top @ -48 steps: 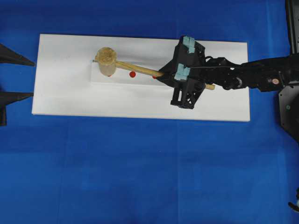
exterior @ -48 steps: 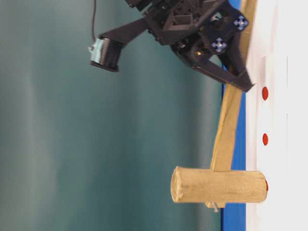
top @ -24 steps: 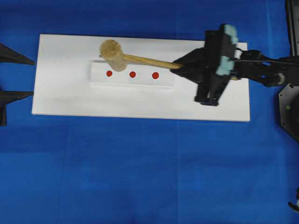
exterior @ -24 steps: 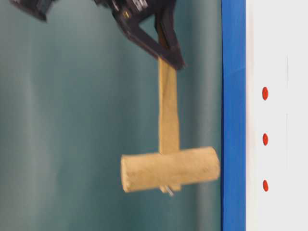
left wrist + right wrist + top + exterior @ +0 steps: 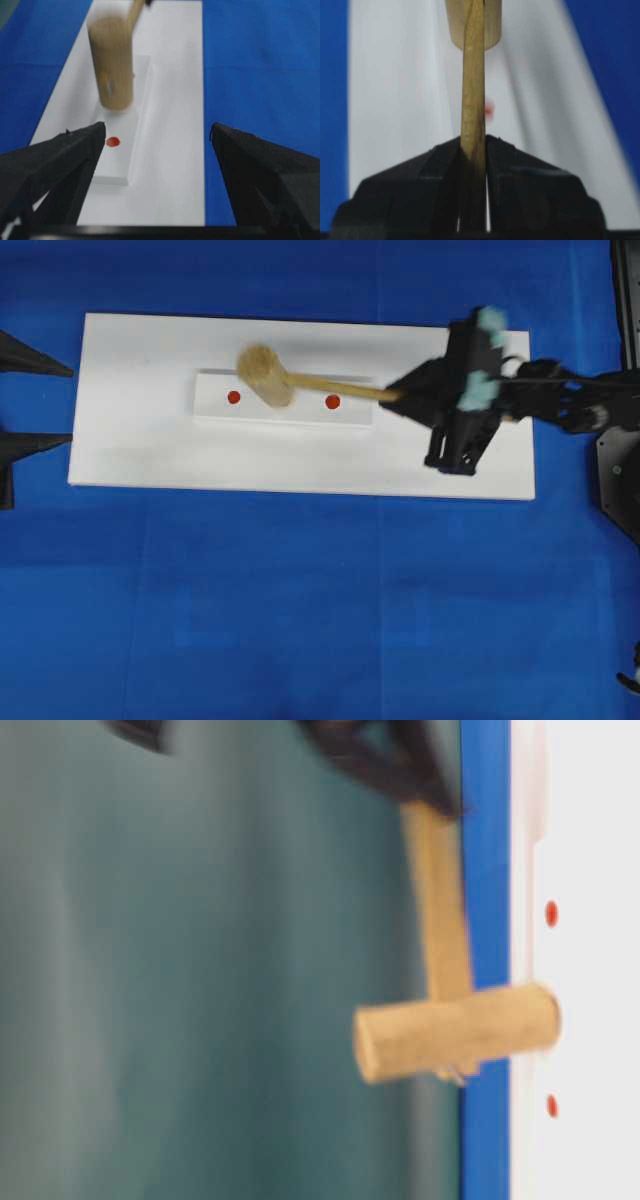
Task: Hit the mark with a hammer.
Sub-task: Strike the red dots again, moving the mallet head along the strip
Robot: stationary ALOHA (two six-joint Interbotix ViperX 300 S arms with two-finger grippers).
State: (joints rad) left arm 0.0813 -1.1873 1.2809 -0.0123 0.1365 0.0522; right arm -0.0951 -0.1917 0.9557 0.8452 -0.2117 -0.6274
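Step in hand: I judged this as the strike itself, my right tool swinging the hammer down on the small raised white block with the red marks
Right tool: it was pinching the slim handle between its pressed fingers, well away from the head
Left tool: its fingers were spread wide and held nothing; it waited at the left end of the white board
Hammer: the head stood over the middle of the block, its face at or touching the surface in the table-level view; the picture was blurred, so I could not tell if contact was full
Marks: one red mark was free on the left of the head, one red mark on the right; the middle one was hidden under the head
Next move: in my judgement, the grip had to stay firm and the head had to land flat on the covered mark, not beside it
Containers: I saw none; only the board on the blue bench
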